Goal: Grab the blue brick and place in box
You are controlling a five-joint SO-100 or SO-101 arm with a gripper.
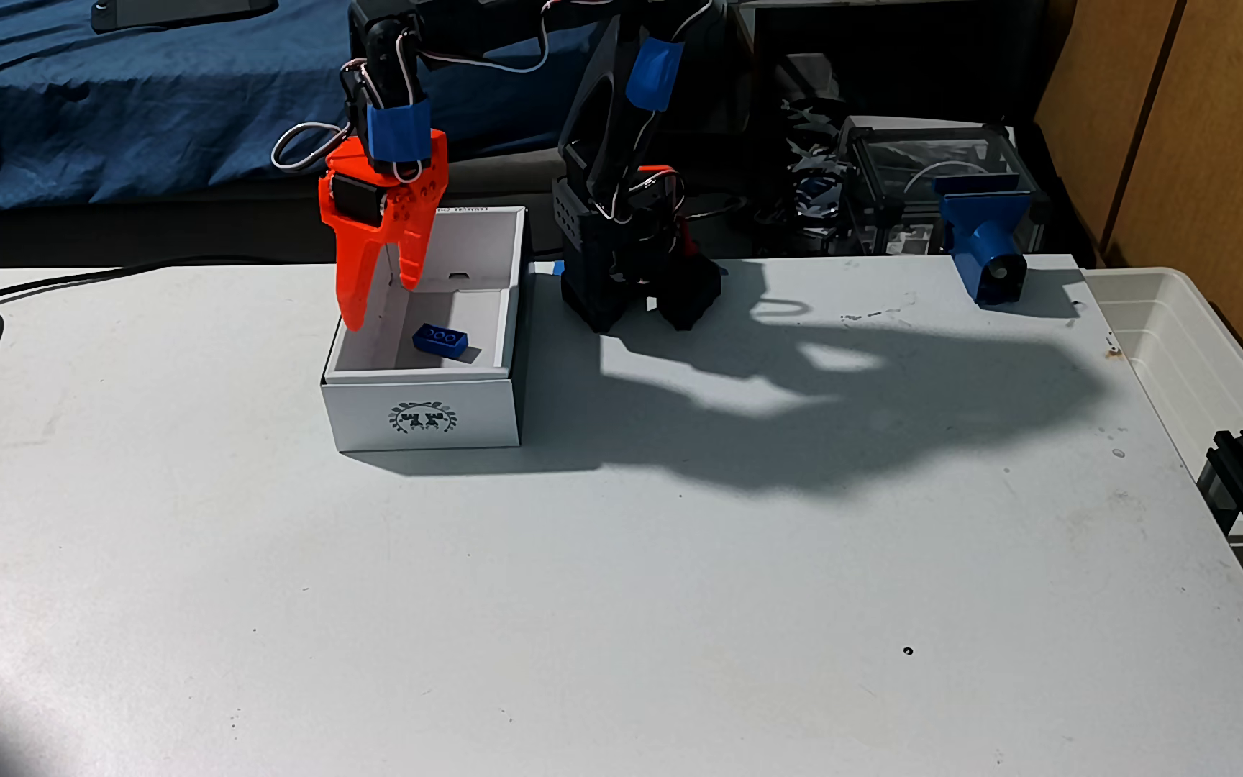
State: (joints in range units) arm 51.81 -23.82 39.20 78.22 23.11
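Arm's top beyond upper edge

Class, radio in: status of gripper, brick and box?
Gripper open, empty, over the box. Blue brick lying inside box, released. Nothing in the way.

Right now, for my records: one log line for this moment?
blue brick: inside box | end effector: open, empty, above box

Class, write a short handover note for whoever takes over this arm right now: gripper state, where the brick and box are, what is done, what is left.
Gripper: open, empty, fingers pointing down over the left part of the box.
Blue brick: lying on the box floor, apart from the fingers.
Box: on the table, emblem side facing the fixed view.
Done: brick is in the box.
Left: probably only lifting the arm clear.
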